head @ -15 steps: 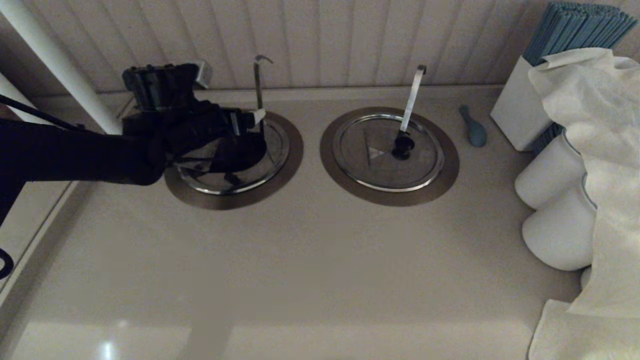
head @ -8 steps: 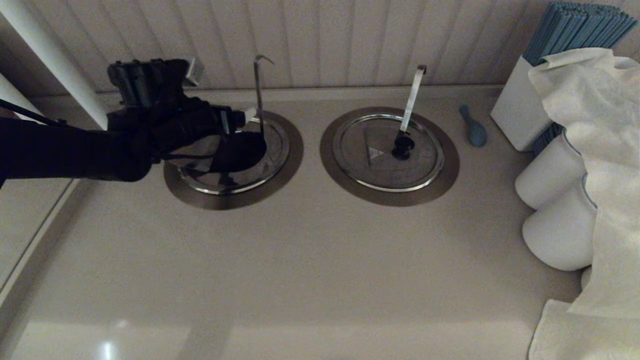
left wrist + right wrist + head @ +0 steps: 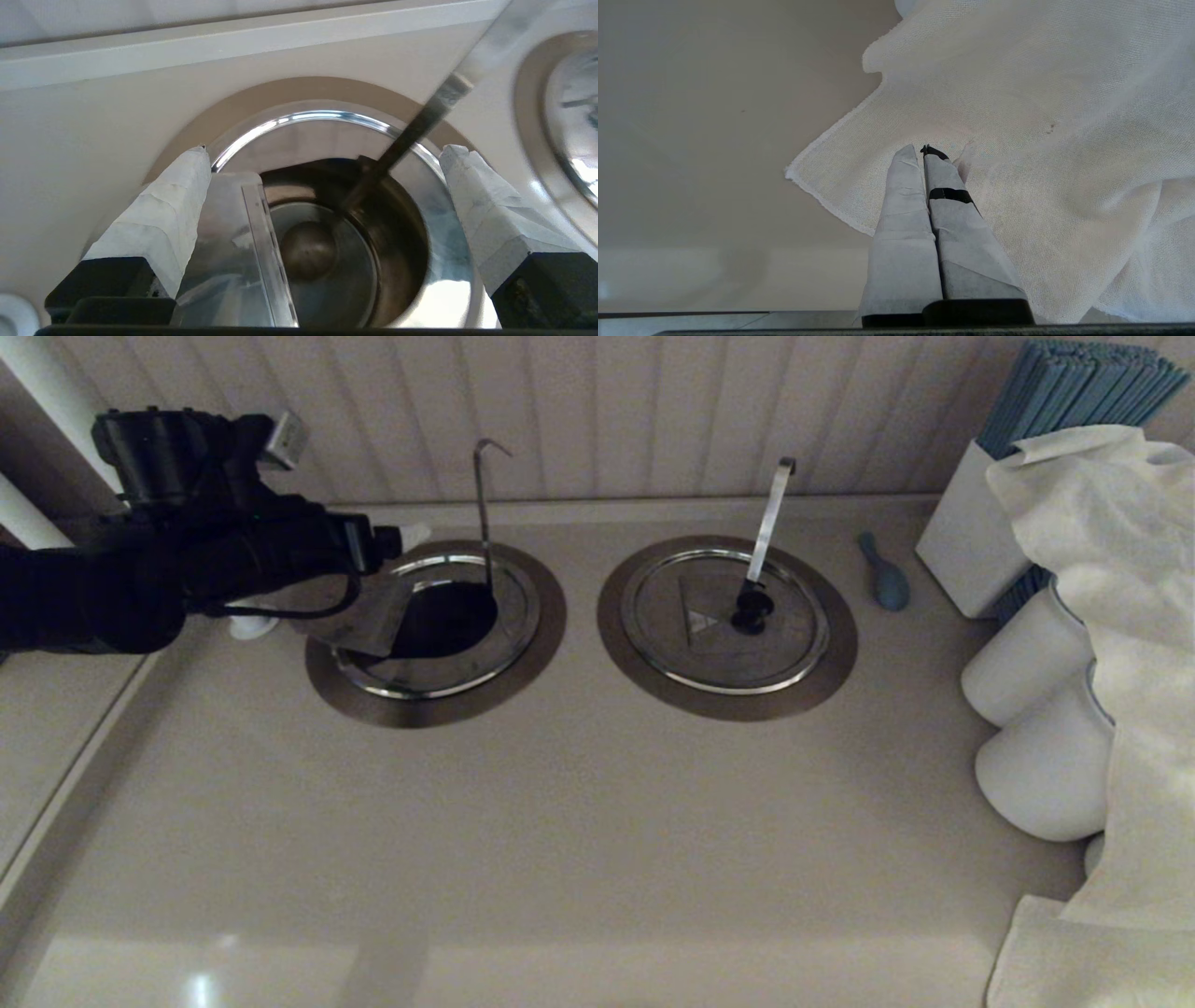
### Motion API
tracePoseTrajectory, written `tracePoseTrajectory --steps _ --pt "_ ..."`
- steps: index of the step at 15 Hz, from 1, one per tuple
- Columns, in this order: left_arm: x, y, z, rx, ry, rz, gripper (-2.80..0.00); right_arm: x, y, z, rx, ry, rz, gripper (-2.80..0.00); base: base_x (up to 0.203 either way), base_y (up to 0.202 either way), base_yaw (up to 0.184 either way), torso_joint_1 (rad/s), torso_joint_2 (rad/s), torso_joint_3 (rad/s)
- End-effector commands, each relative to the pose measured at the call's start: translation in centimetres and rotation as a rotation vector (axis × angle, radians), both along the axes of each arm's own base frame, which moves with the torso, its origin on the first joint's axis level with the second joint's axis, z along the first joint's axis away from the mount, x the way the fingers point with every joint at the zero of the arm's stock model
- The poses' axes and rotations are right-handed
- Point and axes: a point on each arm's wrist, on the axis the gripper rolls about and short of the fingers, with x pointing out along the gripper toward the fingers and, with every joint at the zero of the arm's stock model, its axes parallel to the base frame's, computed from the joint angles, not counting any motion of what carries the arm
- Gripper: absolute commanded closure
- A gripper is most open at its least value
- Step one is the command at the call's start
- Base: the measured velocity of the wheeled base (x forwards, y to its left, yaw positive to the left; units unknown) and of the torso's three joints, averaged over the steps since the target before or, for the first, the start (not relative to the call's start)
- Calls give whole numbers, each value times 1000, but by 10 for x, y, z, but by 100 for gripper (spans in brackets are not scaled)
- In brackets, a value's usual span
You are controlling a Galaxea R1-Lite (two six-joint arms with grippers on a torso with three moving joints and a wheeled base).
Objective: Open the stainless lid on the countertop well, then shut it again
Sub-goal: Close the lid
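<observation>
On the bench (image 3: 560, 821), the well (image 3: 446, 622) at the back left gapes dark, its lid (image 3: 359, 616) flap folded up on the left side. The left gripper (image 3: 322, 154) hovers beside it, jaws spread and empty. The right gripper (image 3: 923, 151), jaws pressed together, hangs over a cloth (image 3: 1041, 140).

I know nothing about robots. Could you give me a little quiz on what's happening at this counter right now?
1. True or false: the stainless lid lies fully shut over the countertop well.
2. The left gripper, facing that well, has its fingers: A) spread open, B) shut on the thin rod, C) shut on the twin lid.
3. Fill in: the right gripper hangs, fingers shut, over a white ____.

Key: 1. False: the flap is folded back and the dark well shows. 2. A. 3. cloth.
</observation>
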Motion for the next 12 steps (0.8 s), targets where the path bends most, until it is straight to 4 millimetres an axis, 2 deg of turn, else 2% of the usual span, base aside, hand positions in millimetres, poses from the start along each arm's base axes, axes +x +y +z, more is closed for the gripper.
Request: tracePoseTrajectory --steps 1,3,5,12 --pt "-14 10 13 -1 -14 -5 -280 0 0 0 0 0 -1 0 0 0 0 0 0 0" --pt "-18 21 15 -4 19 -26 -280 0 0 0 0 0 0 0 0 0 0 0 0 0" --pt "-17 26 24 -61 15 -1 -280 0 0 0 0 0 0 0 0 0 0 0 0 0" --pt "-41 52 48 -130 334 101 -280 0 0 0 0 0 0 0 0 0 0 0 0 0"
